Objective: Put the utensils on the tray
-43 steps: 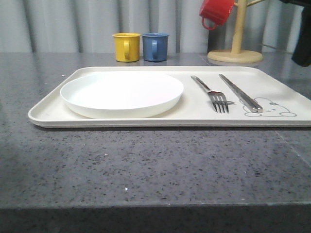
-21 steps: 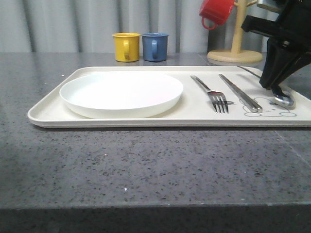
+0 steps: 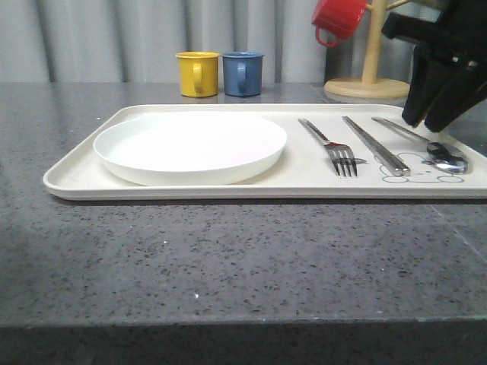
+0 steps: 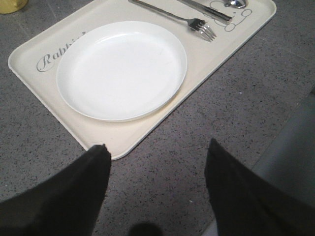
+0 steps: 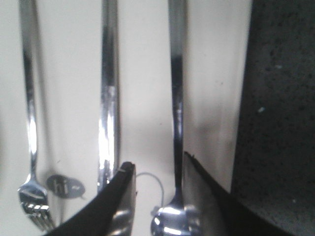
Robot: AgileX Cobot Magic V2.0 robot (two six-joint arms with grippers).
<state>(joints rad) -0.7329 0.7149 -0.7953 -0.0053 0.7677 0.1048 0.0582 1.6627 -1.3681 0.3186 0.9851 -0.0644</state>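
The cream tray (image 3: 76, 179) lies across the grey table. On it rest the white plate (image 3: 190, 144), the fork (image 3: 335, 148), the knife (image 3: 377, 148) and the spoon (image 3: 445, 156). My right gripper (image 3: 424, 122) hovers just above the spoon's handle. In the right wrist view the right gripper (image 5: 157, 162) is open and the spoon (image 5: 176, 98) lies flat on the tray between its fingers, close to one of them. My left gripper (image 4: 157, 157) is open over bare table beside the tray's (image 4: 123, 135) near corner, with nothing in it.
A yellow mug (image 3: 198, 73) and a blue mug (image 3: 243, 73) stand behind the tray. A red mug (image 3: 338, 19) hangs on a wooden mug tree (image 3: 369, 84) at the back right. The table's front edge runs well in front of the tray.
The right gripper came in from the right with the spoon and set it on the tray. It has now let go and risen slightly. The spoon lies beside the knife.
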